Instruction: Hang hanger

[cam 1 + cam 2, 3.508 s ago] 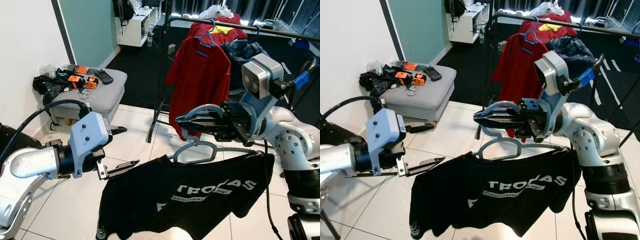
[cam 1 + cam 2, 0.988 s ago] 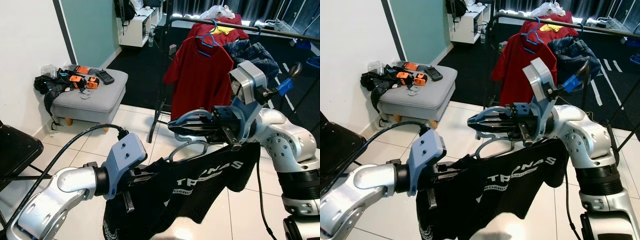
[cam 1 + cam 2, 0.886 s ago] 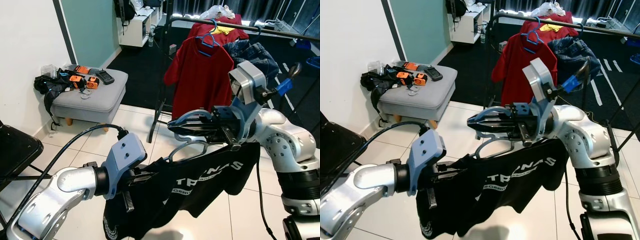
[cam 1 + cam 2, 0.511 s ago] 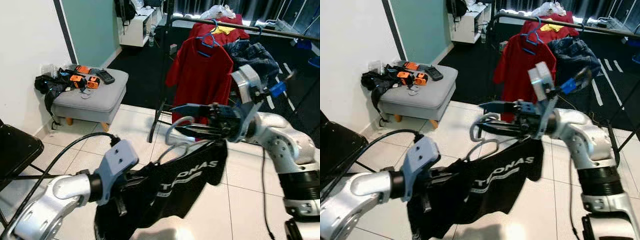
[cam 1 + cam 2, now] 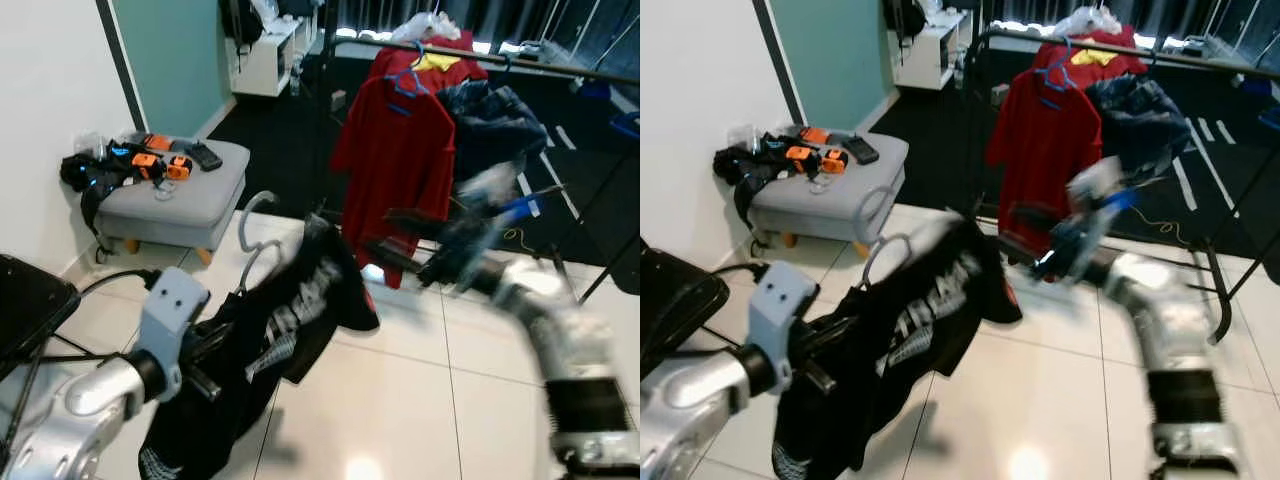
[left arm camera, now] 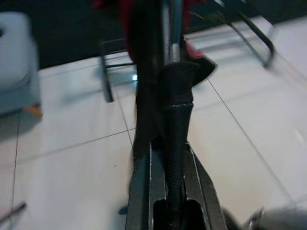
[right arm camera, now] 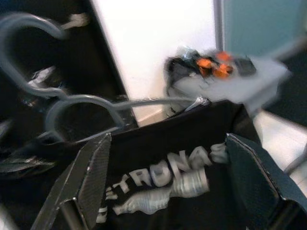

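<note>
While your left gripper (image 5: 215,345) pinches the hanger (image 5: 250,225) bearing the black shirt (image 5: 290,310) and your right gripper (image 7: 168,187) stays spread, lift the hook squarely over the rail (image 5: 520,60).

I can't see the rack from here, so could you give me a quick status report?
Left gripper shut on black shirt with grey hanger. Right gripper open, clear of it. Red shirt on rail.

The right gripper (image 7: 168,191) has its two black fingers (image 7: 93,179) spread wide apart, holding nothing. Between them appears a black shirt (image 7: 168,158) with white lettering on a grey hanger (image 7: 76,108). Beyond it stands a grey ottoman (image 7: 249,79) carrying orange and black items, against a white wall (image 7: 153,43).
</note>
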`<state>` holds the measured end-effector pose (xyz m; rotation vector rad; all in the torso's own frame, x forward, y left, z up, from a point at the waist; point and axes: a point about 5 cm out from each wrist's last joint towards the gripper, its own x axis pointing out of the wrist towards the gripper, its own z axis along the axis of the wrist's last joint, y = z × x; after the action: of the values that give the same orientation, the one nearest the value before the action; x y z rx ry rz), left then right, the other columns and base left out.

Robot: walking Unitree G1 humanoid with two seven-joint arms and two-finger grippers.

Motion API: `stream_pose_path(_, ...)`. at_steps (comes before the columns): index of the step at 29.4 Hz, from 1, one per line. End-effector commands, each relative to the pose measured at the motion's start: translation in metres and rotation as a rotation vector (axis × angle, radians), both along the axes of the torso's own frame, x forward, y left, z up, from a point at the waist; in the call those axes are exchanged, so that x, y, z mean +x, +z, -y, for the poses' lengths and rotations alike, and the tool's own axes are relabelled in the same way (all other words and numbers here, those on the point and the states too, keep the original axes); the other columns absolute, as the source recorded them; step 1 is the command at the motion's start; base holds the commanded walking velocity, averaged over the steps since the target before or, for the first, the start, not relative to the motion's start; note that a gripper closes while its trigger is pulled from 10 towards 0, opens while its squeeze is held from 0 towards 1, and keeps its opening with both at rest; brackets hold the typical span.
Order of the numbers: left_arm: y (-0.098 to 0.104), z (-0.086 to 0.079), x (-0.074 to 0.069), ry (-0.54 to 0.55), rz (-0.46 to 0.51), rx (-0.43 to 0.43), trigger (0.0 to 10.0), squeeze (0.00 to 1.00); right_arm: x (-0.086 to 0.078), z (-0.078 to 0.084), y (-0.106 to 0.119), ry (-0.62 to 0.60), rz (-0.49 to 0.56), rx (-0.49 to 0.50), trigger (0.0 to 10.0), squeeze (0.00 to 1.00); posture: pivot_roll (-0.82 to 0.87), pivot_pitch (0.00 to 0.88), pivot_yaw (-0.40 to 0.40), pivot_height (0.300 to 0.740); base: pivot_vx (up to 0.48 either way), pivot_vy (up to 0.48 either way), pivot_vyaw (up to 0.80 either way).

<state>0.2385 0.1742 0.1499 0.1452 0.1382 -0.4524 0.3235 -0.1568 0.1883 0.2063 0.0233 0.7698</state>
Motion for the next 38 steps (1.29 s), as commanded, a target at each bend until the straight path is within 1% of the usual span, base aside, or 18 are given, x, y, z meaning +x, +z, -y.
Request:
stream_pose_path(1,-0.009,0.027,-0.010,0.045,-0.006,-0.114,10.0,0.00,-0.010,-0.020,-0.023,-0.150,-0.105,0.034,10.0,0.00,-0.06,0.120,-0.055,0.740,0.000,0.000,0.00)
stream_pose_path(2,-0.009,0.027,-0.010,0.045,-0.006,-0.114,10.0,0.00,-0.010,-0.020,-0.023,-0.150,-0.105,0.034,10.0,0.00,-0.06,0.120,-0.055,0.740,0.000,0.000,0.00)
stream_pose_path(3,-0.017,0.040,-0.015,0.085,-0.038,-0.171,10.0,0.00,-0.018,-0.028,-0.038,-0.213,-0.163,0.051,10.0,0.00,-0.06,0.125,-0.057,0.740,0.000,0.000,-0.48)
stream_pose_path(4,-0.017,0.040,-0.015,0.085,-0.038,-0.171,10.0,0.00,-0.018,-0.028,-0.038,-0.213,-0.163,0.051,10.0,0.00,-0.06,0.125,-0.057,0.740,0.000,0.000,-0.48)
stream_pose_path(5,-0.024,0.048,-0.020,0.118,-0.071,-0.204,10.0,0.00,-0.023,-0.031,-0.048,-0.253,-0.208,0.062,10.0,0.00,-0.06,0.125,-0.058,0.740,0.000,0.000,-0.72)
stream_pose_path(6,-0.024,0.048,-0.021,0.156,-0.053,-0.203,10.0,0.00,-0.021,-0.024,-0.046,-0.316,-0.204,0.077,10.0,0.00,-0.06,0.130,-0.055,0.740,0.000,0.000,-0.69)
stream_pose_path(7,-0.024,0.048,-0.021,0.156,-0.053,-0.203,10.0,0.00,-0.021,-0.024,-0.046,-0.316,-0.204,0.077,10.0,0.00,-0.06,0.130,-0.055,0.740,0.000,0.000,-0.69)
stream_pose_path(9,-0.022,0.040,-0.020,0.213,-0.019,-0.194,10.0,0.00,-0.015,-0.011,-0.043,-0.401,-0.191,0.095,10.0,0.00,-0.07,0.127,-0.053,0.740,0.000,0.000,-0.68)
stream_pose_path(13,-0.020,0.040,-0.015,0.238,0.013,-0.161,10.0,0.00,-0.016,-0.012,-0.041,-0.446,-0.162,0.065,10.0,0.00,-0.08,0.120,-0.060,0.740,0.000,0.000,-0.69)
stream_pose_path(14,-0.019,0.040,-0.014,0.261,0.023,-0.165,10.0,0.00,-0.017,-0.010,-0.041,-0.480,-0.163,0.057,10.0,0.00,-0.08,0.120,-0.059,0.740,0.000,0.000,-0.69)
stream_pose_path(16,-0.019,0.040,-0.014,0.261,0.023,-0.165,10.0,0.00,-0.017,-0.010,-0.041,-0.480,-0.163,0.057,10.0,0.00,-0.08,0.120,-0.059,0.740,0.000,0.000,-0.69)
stream_pose_path(17,-0.018,0.036,-0.012,0.300,0.040,-0.161,10.0,0.00,-0.019,-0.006,-0.042,-0.515,-0.159,0.029,10.0,0.00,-0.08,0.120,-0.058,0.740,0.000,0.000,-0.69)
stream_pose_path(18,-0.018,0.036,-0.012,0.300,0.040,-0.161,10.0,0.00,-0.019,-0.006,-0.042,-0.515,-0.159,0.029,10.0,0.00,-0.08,0.120,-0.058,0.740,0.000,0.000,-0.69)
stream_pose_path(20,-0.016,0.031,-0.008,0.371,0.067,-0.166,10.0,0.00,-0.024,-0.001,-0.043,-0.570,-0.152,-0.038,10.0,0.00,-0.09,0.121,-0.058,0.740,0.000,0.000,-0.69)
stream_pose_path(23,-0.013,0.028,-0.003,0.395,0.097,-0.172,10.0,0.00,-0.029,0.003,-0.046,-0.584,-0.154,-0.087,10.0,0.00,-0.10,0.122,-0.054,0.740,0.000,0.000,-0.69)
stream_pose_path(28,-0.010,0.028,0.001,0.405,0.126,-0.165,10.0,0.00,-0.032,0.007,-0.049,-0.593,-0.161,-0.088,10.0,0.00,-0.10,0.121,-0.052,0.740,0.135,0.000,-0.61)
stream_pose_path(29,-0.008,0.026,0.005,0.417,0.140,-0.150,10.0,0.00,-0.032,0.004,-0.050,-0.575,-0.157,-0.084,10.0,0.00,-0.11,0.119,-0.043,0.740,0.480,0.000,0.00)
stream_pose_path(38,-0.003,0.023,0.013,0.420,0.168,-0.113,10.0,0.00,-0.030,-0.003,-0.049,-0.550,-0.137,-0.087,10.0,0.00,-0.11,0.114,-0.041,0.740,0.480,0.000,0.00)
